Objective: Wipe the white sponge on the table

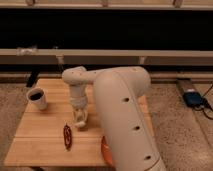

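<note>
My gripper (79, 119) points down at the middle of the light wooden table (35, 142), low over the planks. A small cream shape under its tip looks like the white sponge (78, 123). I cannot tell it apart from the gripper or say whether it touches the table. The large white arm (122, 115) fills the right half of the view and hides the table's right side.
A white cup (37, 98) with dark liquid stands at the table's left back. A small dark red object (67, 136) lies just left of and nearer than the gripper. An edge of an orange-red plate (104, 147) shows beside the arm. A railing runs behind the table.
</note>
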Robot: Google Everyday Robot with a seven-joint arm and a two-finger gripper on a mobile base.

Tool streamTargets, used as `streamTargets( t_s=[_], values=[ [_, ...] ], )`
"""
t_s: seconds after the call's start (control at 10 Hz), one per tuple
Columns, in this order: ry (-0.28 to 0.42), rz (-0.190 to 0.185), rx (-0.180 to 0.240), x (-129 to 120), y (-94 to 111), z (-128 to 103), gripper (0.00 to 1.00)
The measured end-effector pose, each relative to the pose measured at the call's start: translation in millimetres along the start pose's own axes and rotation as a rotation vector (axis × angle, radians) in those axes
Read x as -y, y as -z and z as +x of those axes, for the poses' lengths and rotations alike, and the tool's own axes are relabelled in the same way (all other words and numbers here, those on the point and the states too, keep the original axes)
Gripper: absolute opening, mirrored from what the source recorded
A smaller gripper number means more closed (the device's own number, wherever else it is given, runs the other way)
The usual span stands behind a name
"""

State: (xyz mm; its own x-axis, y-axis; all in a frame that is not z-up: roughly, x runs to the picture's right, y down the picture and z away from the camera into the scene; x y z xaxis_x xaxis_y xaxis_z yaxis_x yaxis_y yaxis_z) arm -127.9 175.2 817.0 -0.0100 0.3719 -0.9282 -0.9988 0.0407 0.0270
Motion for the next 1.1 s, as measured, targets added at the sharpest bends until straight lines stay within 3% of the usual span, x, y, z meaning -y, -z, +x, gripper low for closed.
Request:
streamTargets(
  t_s=[0.2, 0.4, 0.9, 1.1],
  values=[
    [-0.065, 0.011, 0.002, 26.9, -1.2, -0.2, 0.00],
    [-0.083, 0.021, 0.002, 36.1, -1.7, -4.5, 0.00],
    [-0.077, 0.039, 0.028, 45.8, 2.1, -38.1, 0.00],
    [-0.059, 0.046, 0.057, 44.1, 9.1, -58.0, 0.00]
  ],
)
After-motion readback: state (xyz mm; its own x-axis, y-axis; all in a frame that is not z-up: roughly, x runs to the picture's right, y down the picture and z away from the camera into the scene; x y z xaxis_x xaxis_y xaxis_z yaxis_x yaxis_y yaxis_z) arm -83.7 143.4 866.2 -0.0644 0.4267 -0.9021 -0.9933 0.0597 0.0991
